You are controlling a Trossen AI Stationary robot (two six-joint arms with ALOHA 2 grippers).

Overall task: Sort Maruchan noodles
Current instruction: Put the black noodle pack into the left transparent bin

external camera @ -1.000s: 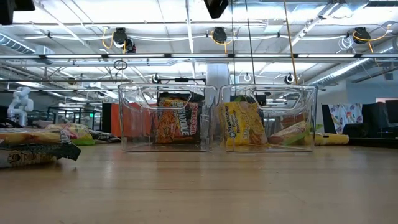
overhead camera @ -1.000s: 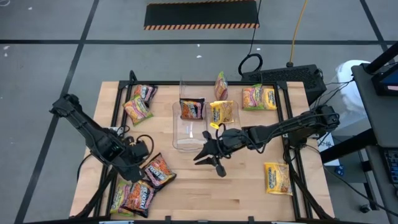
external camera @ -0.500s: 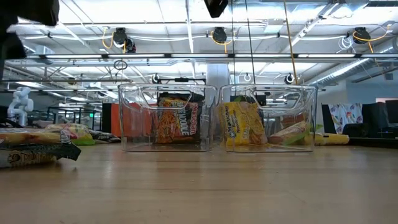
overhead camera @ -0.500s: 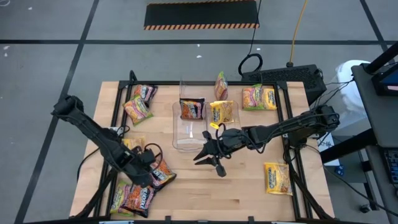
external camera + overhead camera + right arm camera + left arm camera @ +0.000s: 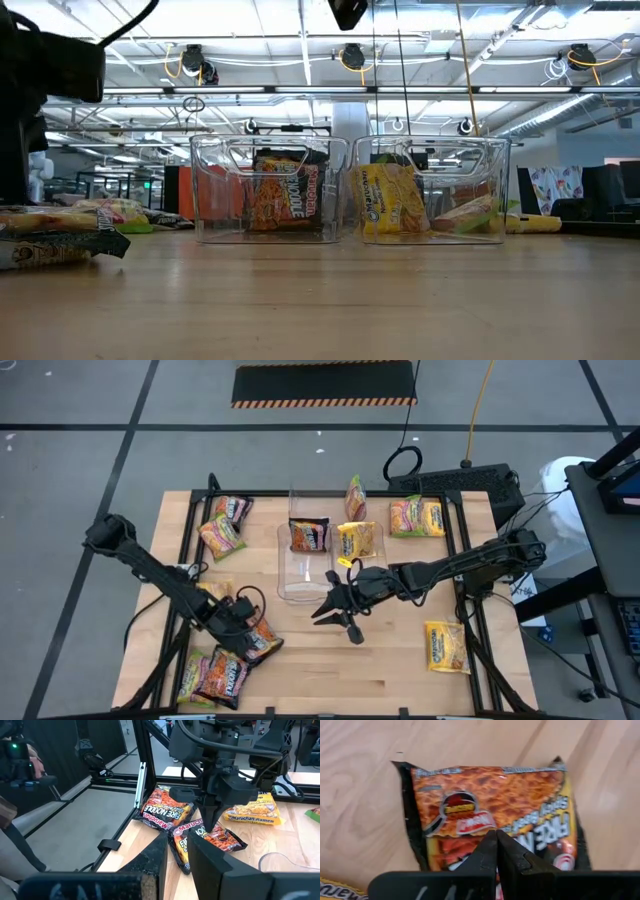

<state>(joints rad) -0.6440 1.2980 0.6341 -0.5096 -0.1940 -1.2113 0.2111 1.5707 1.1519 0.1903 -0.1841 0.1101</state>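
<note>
While the left tool (image 5: 243, 635) stood with its fingers pressed together directly over a dark orange noodle packet (image 5: 490, 817) lying flat near the worktop's (image 5: 390, 660) front-left corner, the packet was not seen to be pinched. The right tool (image 5: 338, 612) hung mid-worktop just in front of the clear bins (image 5: 270, 190), fingers partly spread, holding nothing. Judgement: to pick well, the left tool should spread first, straddle one packet edge clear of the neighbouring packets (image 5: 212, 678), then close firmly before lifting.
</note>
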